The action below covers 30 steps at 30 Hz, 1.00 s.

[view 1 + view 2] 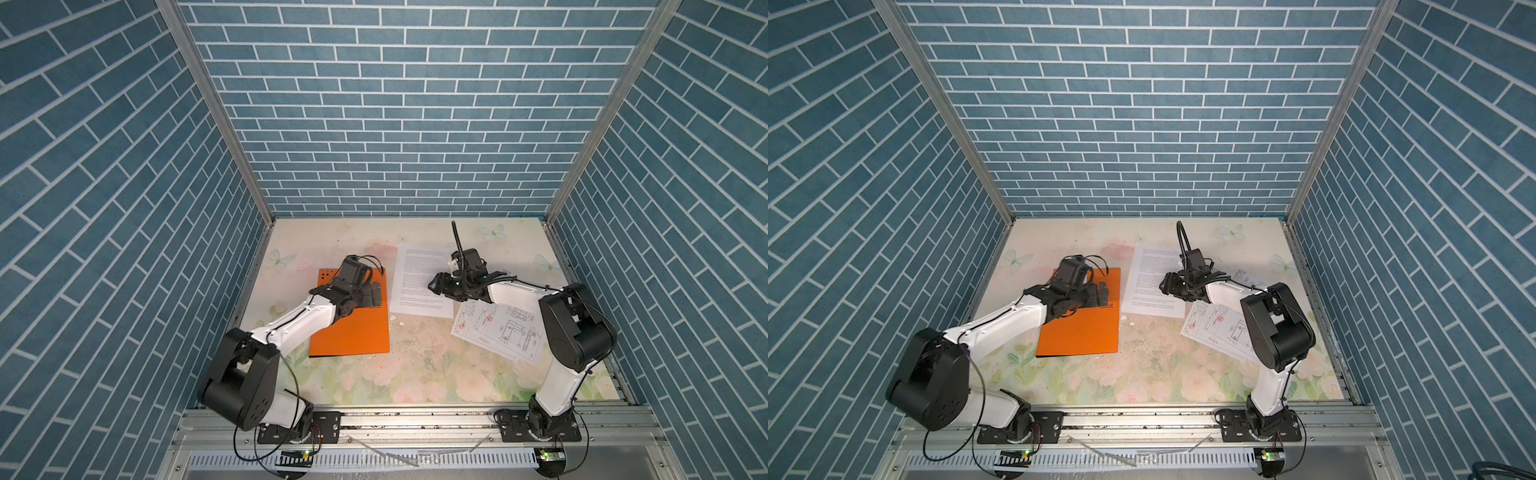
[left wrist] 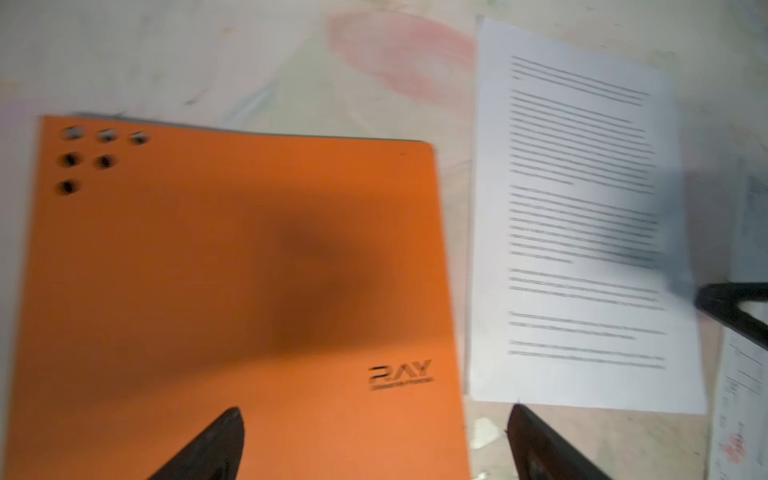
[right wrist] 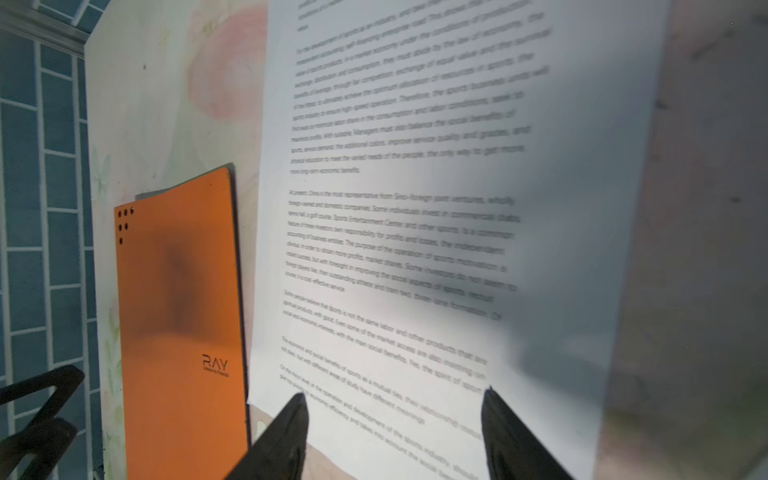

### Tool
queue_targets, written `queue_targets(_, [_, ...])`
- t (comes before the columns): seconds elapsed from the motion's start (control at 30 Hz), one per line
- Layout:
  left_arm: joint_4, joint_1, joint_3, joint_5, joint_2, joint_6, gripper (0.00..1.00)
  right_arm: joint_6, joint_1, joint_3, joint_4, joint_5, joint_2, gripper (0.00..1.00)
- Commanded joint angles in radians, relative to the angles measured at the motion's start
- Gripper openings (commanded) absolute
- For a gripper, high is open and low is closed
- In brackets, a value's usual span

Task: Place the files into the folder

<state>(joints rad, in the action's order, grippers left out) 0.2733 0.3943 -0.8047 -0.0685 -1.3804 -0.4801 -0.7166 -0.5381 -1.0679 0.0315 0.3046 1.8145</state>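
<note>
Nearest on the table (image 1: 415,374) lie the orange folder (image 1: 353,332), on the L side, and a drawing sheet (image 1: 498,328), on the R side, partly under the R arm (image 1: 577,328). The folder is shut and flat. No paper is in it yet, so the job looks to be at its start.

A bit further back, the left gripper (image 2: 374,419) hangs over the folder's far half, wide open and holding nothing. In the L wrist view one finger is over the orange cover and the other is past its edge, over the table. I think it's about to open the cover. For that, a finger must get under the thin edge and lift w/o pushing the whole folder away.

Just beside the folder lies the text sheet (image 1: 419,266). The right gripper (image 3: 395,395) is over its near part, jaws apart, nothing between them. Can't tell if it touches the paper. The paper lies flat, so it's hard to pinch, and it prob. has to wait till the folder is open.

Furthest back, a bit of a third sheet (image 1: 1241,275) peeks out past the R arm in a top view.

The wrist views are blurry but show things the top views don't show well: the folder's dark logo (image 2: 401,374), small holes (image 2: 106,161) in one corner, and a grey layer (image 3: 145,193) under the cover. Only the top views show both arms and all the sheets at once.
</note>
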Motion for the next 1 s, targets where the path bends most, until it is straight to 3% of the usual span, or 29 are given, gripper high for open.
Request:
queue_targets(0.0, [0.094,-0.092,0.08,-0.06,0.083,-0.026,1.0,-0.06,-0.035,-0.085,-0.051,0.046,0.038,0.65])
queue_targets(0.13, [0.107,-0.219,0.159,-0.019,0.122,-0.023,1.0,-0.085,-0.073,-0.144,-0.062,0.051,0.087,0.65])
queue_targets(0.23, [0.113,-0.261,0.17,-0.008,0.111,-0.012,1.0,-0.116,-0.095,-0.19,-0.062,0.065,0.132,0.65])
queue_targets(0.5, [0.083,-0.311,0.19,0.074,0.042,0.007,1.0,-0.156,-0.165,-0.279,-0.012,0.092,0.222,0.63])
queue_targets(0.67, [0.004,-0.311,0.214,0.196,0.022,0.024,0.99,-0.172,-0.206,-0.275,0.004,0.107,0.237,0.62])
queue_targets(0.97, [-0.073,-0.307,0.234,0.323,0.017,0.04,0.94,-0.188,-0.23,-0.219,0.005,0.123,0.235,0.58])
